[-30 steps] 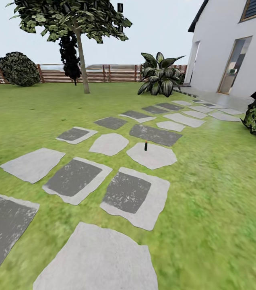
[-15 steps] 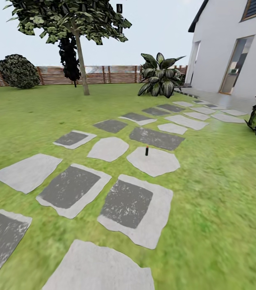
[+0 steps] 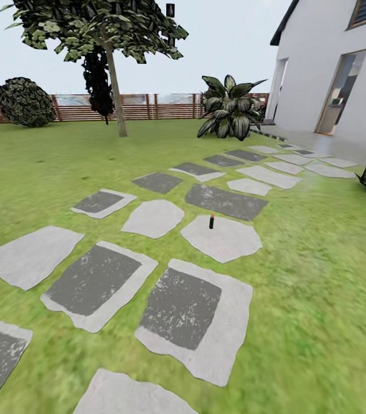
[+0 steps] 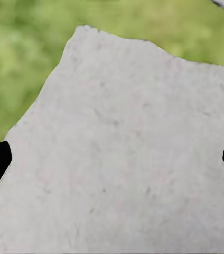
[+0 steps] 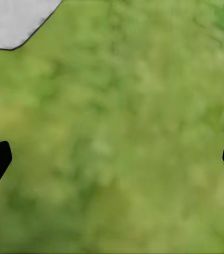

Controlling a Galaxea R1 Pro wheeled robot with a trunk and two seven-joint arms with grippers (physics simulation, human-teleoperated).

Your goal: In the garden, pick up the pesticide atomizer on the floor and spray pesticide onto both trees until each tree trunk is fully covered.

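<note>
Standing small dark atomizer (image 3: 211, 222) on pale stepping stone (image 3: 229, 241), no readable writing, left pincer (image 4: 112, 159) and right pincer (image 5: 112, 159) apart

Green lawn (image 3: 321, 276), pale and dark-grey mottled paving stones (image 3: 186, 307), brown slatted fence (image 3: 148, 106), white house (image 3: 321, 63).

Green lawn (image 3: 321, 276) bears grey stepping stones (image 3: 223, 238); one holds a small, seemingly dark atomizer (image 3: 211, 222).

One atomizer (image 3: 211, 222), one house (image 3: 332, 69)
</note>
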